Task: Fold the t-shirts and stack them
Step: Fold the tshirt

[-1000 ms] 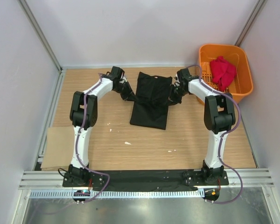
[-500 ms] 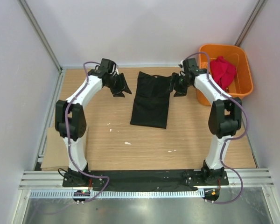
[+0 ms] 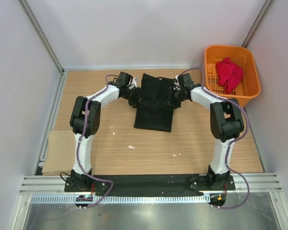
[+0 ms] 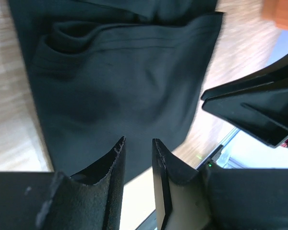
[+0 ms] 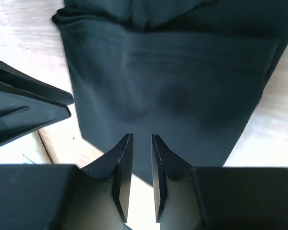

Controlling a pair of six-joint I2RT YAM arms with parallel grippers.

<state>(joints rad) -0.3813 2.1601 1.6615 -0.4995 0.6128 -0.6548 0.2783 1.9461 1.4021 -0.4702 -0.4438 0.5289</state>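
On our wooden table the folded black t-shirt lies flat toward the far edge, between both arms. The orange basket at far right holds the crumpled red t-shirt. Our left gripper and right gripper hover over the black shirt's sides, jaws narrowly apart, gripping nothing

No readable writing in any view.
The black t-shirt at upper centre is plain, and neither the orange basket at upper right nor the cardboard sheet at lower left shows a legible mark.
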